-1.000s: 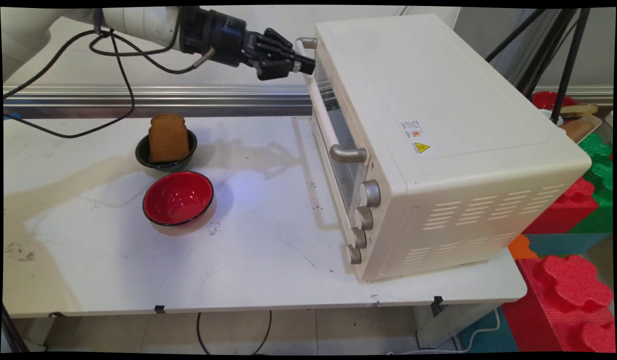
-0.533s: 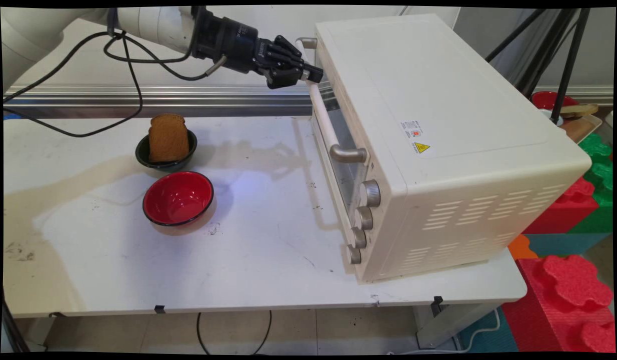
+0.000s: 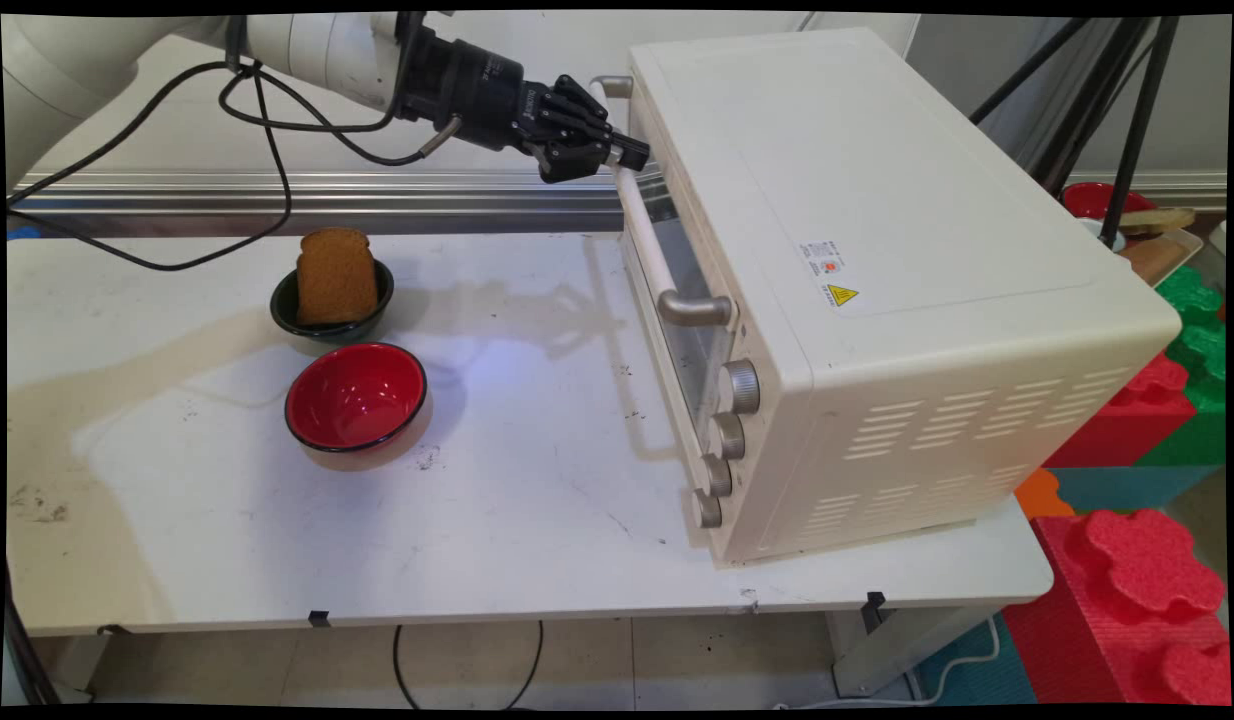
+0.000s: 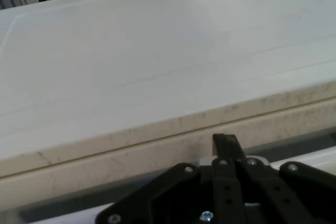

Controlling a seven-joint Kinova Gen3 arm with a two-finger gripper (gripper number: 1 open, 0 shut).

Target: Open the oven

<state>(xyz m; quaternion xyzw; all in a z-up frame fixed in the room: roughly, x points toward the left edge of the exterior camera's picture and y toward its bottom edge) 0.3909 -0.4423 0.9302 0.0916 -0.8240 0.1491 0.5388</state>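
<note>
A cream toaster oven (image 3: 877,200) stands on the right of the white table (image 3: 537,500), its door facing left with a long handle (image 3: 647,240). My gripper (image 3: 632,152) is shut, its tips against the door's upper edge by the handle's far end. In the hand view the joined fingers (image 4: 223,142) point at the oven's front top edge, and the oven's flat top (image 4: 157,51) fills the picture. A slice of brown bread (image 3: 335,272) stands in a dark bowl (image 3: 282,312) at the left. An empty red bowl (image 3: 355,395) sits just in front of it.
Several knobs (image 3: 742,385) run down the oven's near front. A metal rail (image 3: 277,190) crosses behind the table. Black tripod legs (image 3: 1127,110) and red and green foam blocks (image 3: 1137,590) stand to the right, beyond the table's edge.
The gripper has moved right and slightly down, from just short of the oven to its door's top edge. The oven, the bowls and the bread have stayed where they were.
</note>
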